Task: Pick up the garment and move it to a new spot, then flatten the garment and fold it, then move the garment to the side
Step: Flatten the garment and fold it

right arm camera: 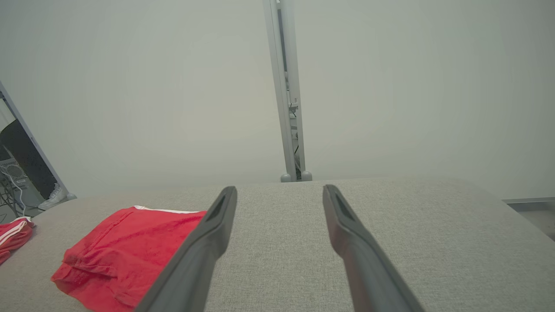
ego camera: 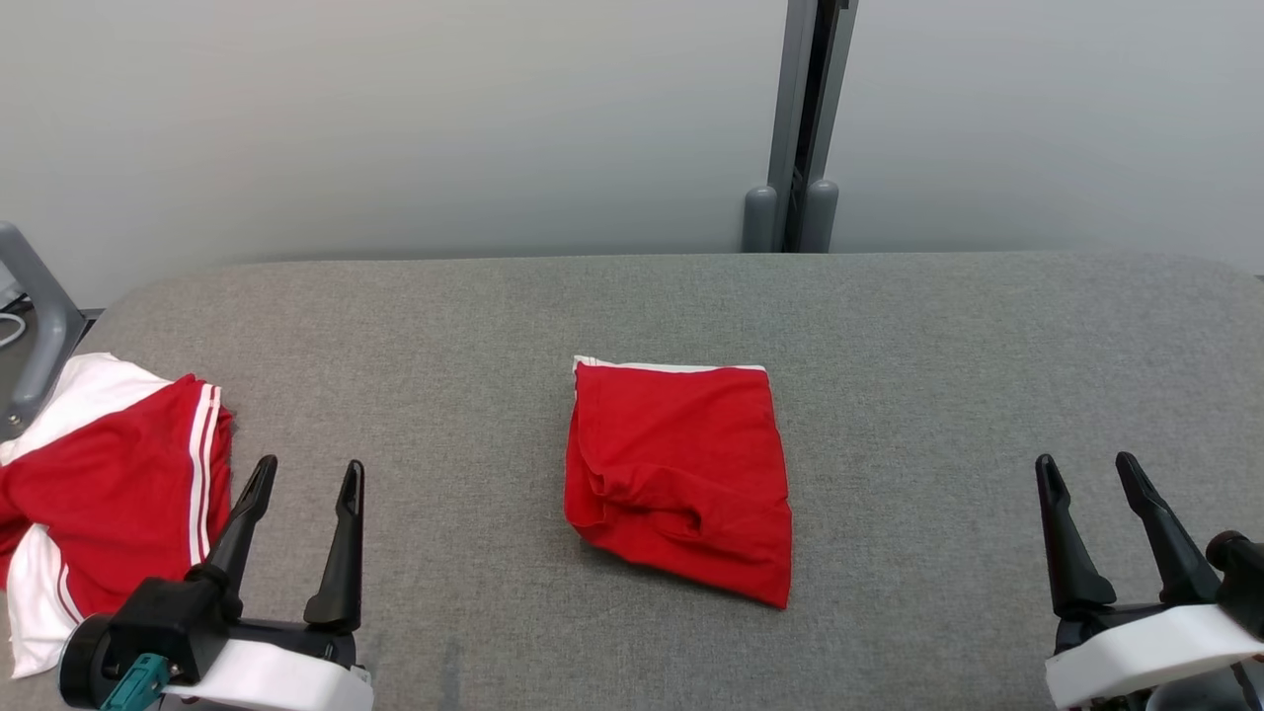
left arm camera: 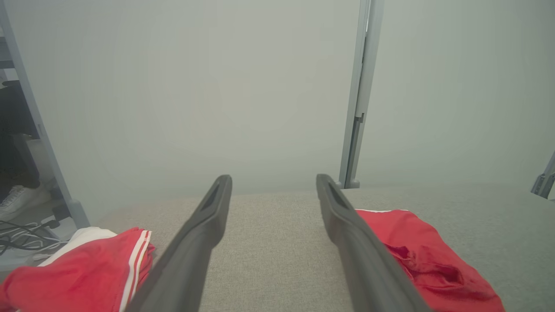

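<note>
The red garment lies in the middle of the grey padded table, folded into a compact rectangle with a thin white edge along its far side and some bunched creases near its lower left corner. It looks already folded, so the step in hand is judged to be the last one: moving it to the side.

The left gripper is raised at the near left, its fingers spread apart and holding nothing. The right gripper sits at the near right, likewise spread and empty. Both are well apart from the garment.

A second red-and-white striped garment lies rumpled at the table's left edge, just beside the left gripper.

The next move likely calls for reaching in to the folded piece and pinching through all its layers so that the fold holds together.
</note>
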{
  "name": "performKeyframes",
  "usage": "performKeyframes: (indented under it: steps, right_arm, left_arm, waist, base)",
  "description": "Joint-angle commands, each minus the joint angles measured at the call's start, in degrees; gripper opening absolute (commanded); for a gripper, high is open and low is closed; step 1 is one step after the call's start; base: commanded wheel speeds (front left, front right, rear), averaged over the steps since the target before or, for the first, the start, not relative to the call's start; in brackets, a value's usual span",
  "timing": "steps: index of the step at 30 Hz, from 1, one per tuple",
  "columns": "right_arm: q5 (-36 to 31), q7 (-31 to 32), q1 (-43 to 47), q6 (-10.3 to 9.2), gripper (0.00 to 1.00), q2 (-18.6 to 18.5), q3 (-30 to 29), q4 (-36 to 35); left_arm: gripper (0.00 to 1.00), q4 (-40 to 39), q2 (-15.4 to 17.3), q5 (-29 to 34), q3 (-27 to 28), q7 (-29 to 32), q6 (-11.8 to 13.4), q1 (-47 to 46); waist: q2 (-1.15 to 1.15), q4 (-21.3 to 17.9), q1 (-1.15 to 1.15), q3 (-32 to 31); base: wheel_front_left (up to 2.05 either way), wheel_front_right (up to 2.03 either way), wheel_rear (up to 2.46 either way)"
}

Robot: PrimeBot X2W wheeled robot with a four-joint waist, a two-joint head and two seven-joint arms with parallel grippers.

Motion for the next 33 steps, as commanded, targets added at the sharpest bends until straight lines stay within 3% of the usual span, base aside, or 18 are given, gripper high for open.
performKeyframes:
  steps: [1,33]
  right_arm:
    - [0.2,0.0,0.0,0.01,1.0,-0.1,-0.3,-0.2]
    - [0.7,-0.2,-0.7,0.01,1.0,0.1,-0.6,1.8]
  left_arm:
    - [1.0,-0.2,0.2,-0.1,0.0,0.0,0.2,-0.3]
    - [1.0,-0.8,0.4,-0.3,-1.1,0.4,1.8,-0.9]
  waist:
    - [0.0,0.1,0.0,0.0]
    - [0.0,0.3,0.0,0.1]
  base:
    - [0.0,0.0,0.0]
    - [0.0,0.0,0.0]
